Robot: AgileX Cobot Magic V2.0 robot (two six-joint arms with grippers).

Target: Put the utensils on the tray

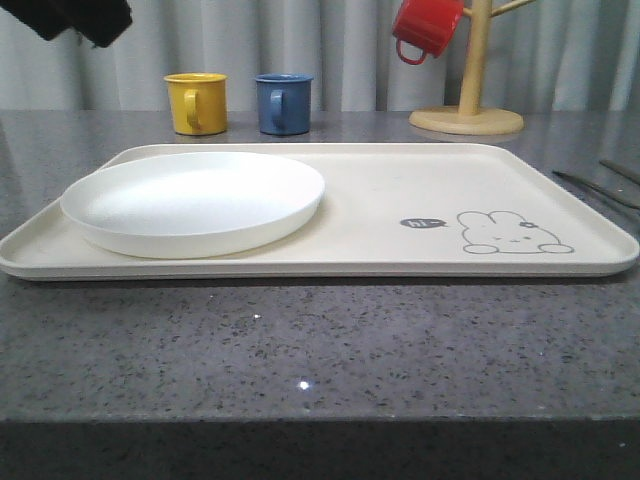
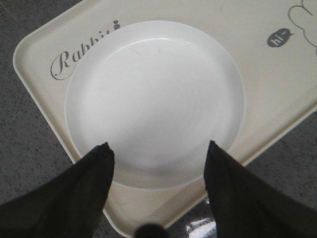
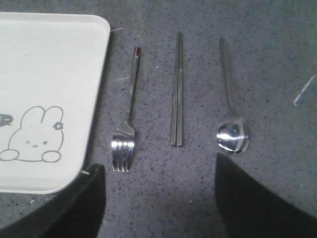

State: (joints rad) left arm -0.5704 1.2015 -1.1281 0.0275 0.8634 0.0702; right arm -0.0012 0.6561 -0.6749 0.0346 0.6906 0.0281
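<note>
The cream tray (image 1: 380, 215) with a grey rabbit drawing lies across the grey counter. Three silver utensils lie side by side on the counter just past its right end: a fork (image 3: 126, 129) nearest the tray (image 3: 44, 74), a pair of chopsticks (image 3: 177, 91), then a spoon (image 3: 230, 111). In the front view, slim utensils (image 1: 598, 187) show at the far right edge. My right gripper (image 3: 158, 171) hovers open above the counter close to the fork tines, holding nothing. My left gripper (image 2: 158, 148) hangs open and empty over the white plate (image 2: 156, 101).
A round white plate (image 1: 195, 200) sits on the tray's left half. A yellow mug (image 1: 196, 102) and a blue mug (image 1: 283, 103) stand behind the tray. A wooden mug tree (image 1: 468, 90) with a red mug (image 1: 425, 27) is at the back right.
</note>
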